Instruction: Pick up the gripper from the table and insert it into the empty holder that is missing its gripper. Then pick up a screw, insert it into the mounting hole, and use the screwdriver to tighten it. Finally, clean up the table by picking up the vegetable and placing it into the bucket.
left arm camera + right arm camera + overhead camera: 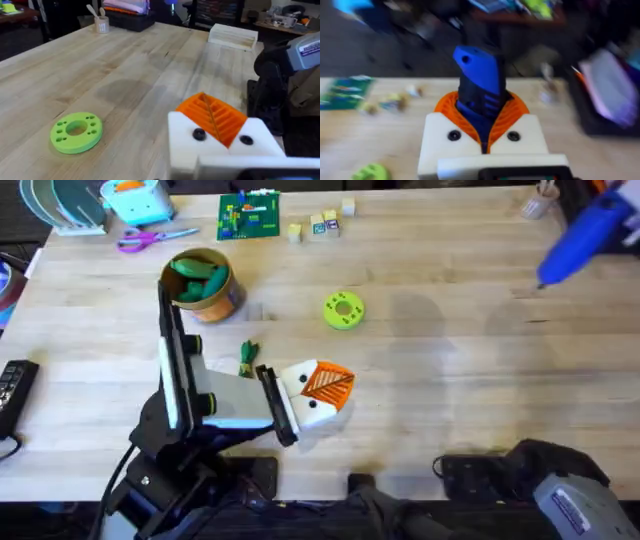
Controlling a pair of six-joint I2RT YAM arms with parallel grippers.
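The screwdriver (481,82) is pinched between the orange pads of the right gripper (482,122), raised above the far right of the table (450,320). It is judged light, rigid and smooth, best clamped across the handle's middle, as it is. The left gripper (220,122) is held low near the table's middle, its pads pressed together on nothing. The vegetable (247,358) lies just behind it, with the bucket (205,285) farther back.
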